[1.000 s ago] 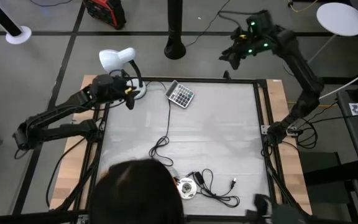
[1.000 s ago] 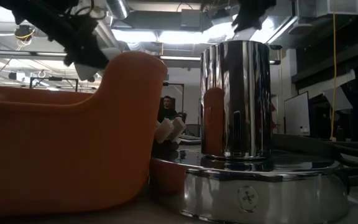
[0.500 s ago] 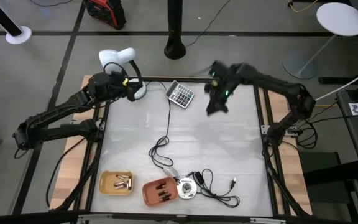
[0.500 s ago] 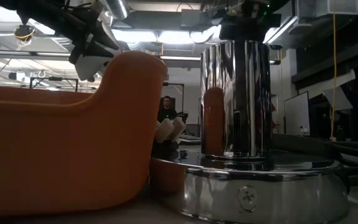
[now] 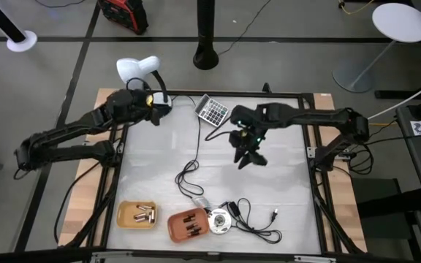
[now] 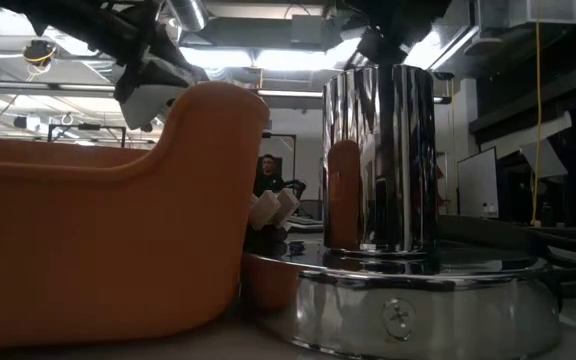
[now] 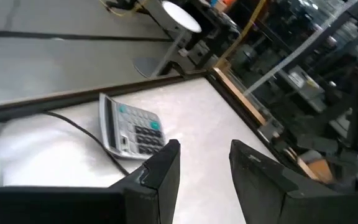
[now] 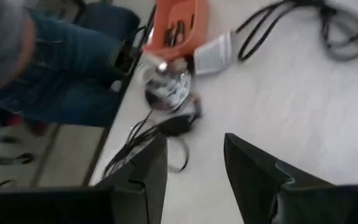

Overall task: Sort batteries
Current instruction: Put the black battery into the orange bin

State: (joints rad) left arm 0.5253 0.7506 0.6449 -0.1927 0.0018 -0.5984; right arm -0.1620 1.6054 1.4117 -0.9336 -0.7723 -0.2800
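The batteries lie in two small trays near the table's near edge. Silvery ones are in a tan tray, thin dark ones in an orange tray. In the right wrist view the dark batteries show inside the orange tray. My right gripper hovers open over the table's middle, apart from both trays. My left gripper is open at the far left corner, beside a white lamp.
A calculator lies near the far edge, with a white lamp at the far left corner. A black cable runs down the middle to a chrome puck and more cable loops. A person's jeans show beyond the near edge.
My right arm has swung in from beyond the far right corner, over the far edge, then toward the table's middle and downward. A person's head that covered the near edge has withdrawn, uncovering the two trays. My left gripper has stayed near the far left corner.
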